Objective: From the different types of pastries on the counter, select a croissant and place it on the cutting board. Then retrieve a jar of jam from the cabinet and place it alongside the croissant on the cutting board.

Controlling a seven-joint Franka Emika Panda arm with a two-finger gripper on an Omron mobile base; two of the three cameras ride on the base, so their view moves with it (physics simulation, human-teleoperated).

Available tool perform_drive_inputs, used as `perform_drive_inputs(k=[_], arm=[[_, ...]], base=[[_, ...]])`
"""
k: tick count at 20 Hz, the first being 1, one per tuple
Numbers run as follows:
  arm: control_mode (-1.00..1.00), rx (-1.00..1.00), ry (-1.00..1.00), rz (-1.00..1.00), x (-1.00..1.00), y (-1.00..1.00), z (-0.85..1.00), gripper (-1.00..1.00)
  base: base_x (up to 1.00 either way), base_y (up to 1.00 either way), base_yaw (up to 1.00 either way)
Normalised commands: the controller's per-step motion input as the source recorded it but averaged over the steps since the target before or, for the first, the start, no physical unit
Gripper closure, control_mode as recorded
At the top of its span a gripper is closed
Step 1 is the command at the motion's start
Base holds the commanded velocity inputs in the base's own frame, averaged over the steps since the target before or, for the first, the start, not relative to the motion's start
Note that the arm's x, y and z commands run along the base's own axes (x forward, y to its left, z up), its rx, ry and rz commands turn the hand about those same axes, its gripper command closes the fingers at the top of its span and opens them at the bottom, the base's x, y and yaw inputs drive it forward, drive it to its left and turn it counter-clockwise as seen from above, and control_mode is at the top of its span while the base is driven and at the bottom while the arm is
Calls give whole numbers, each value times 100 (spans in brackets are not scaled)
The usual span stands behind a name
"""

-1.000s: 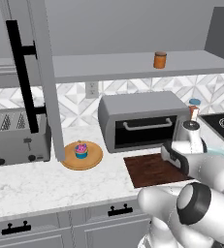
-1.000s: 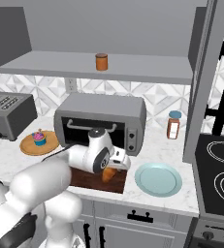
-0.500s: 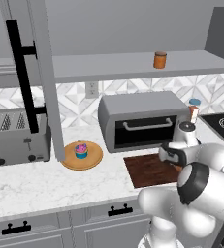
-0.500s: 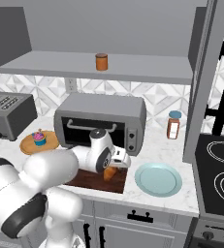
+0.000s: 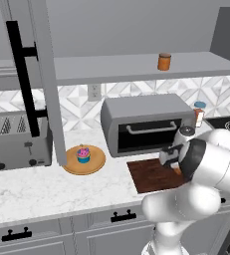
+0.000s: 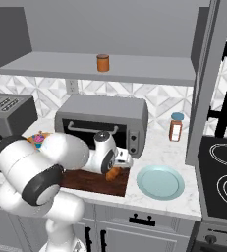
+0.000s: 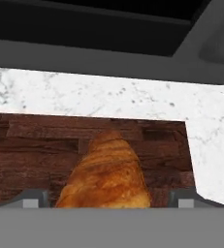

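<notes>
Left base view: the two-finger gripper (image 5: pixel 172 160) hangs low over the dark brown wooden cutting board (image 5: pixel 151 175), at 3 o'clock of the counter.

Right base view: the golden-brown crescent croissant (image 6: pixel 113 173) lies on the board's right end. Placement appears done; next, lift clear and fetch the orange-brown jam jar (image 6: pixel 102 63) from the shelf at 12 o'clock.

Hand view: jaws stand apart, flanking the flaky, ridged croissant without gripping.

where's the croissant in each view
Left base view: the croissant is a sliver at the cutting board's right end, mostly behind the arm.
Right base view: on the board's right end, just below the gripper.
Hand view: bottom centre, lying on the board between the fingertips.
Shared landmark: the toaster oven behind the board.
</notes>
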Motion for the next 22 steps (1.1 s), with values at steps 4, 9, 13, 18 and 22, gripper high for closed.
perform_drive_inputs(k=[4, 9, 13, 18, 22], arm=[[-100, 2, 0, 7, 27, 0, 0, -100], [-100, 6, 2, 2, 5, 0, 27, -100], [-100, 5, 0, 0, 0, 0, 56, -100], [-100, 0, 4, 0, -18, 0, 85, -100], [-100, 4, 14, -3, -43, 0, 91, -100]], base=[[0, 0, 0], [0, 0, 0], [0, 0, 0], [0, 0, 0], [0, 0, 0]])
